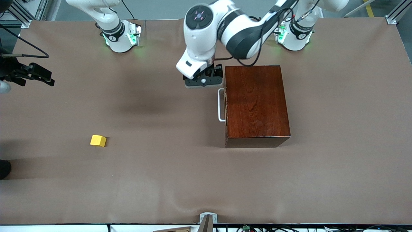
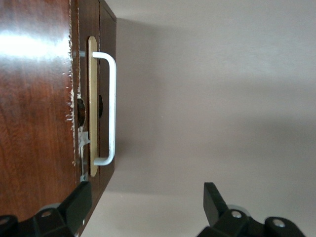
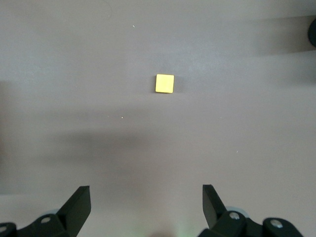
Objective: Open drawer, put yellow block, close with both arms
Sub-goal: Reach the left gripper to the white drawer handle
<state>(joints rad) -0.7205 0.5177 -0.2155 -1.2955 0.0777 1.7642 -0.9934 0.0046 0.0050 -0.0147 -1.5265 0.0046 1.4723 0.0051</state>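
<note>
The dark reddish-brown box (image 1: 257,103) stands mid-table with its drawer pushed in; the white bar handle (image 1: 220,104) faces the right arm's end. My left gripper (image 1: 203,81) hangs open and empty just in front of the drawer, by the handle's end farther from the front camera. The left wrist view shows the handle (image 2: 111,108), the box (image 2: 34,98) and the open gripper (image 2: 146,207). The yellow block (image 1: 98,140) lies on the table toward the right arm's end. My right gripper (image 3: 146,207) is open and empty high above the block (image 3: 165,83).
The brown table mat (image 1: 180,174) runs wide around the block and box. The right arm's black hand (image 1: 35,74) shows at the table's edge at the right arm's end. A small metal bracket (image 1: 208,218) sits at the near table edge.
</note>
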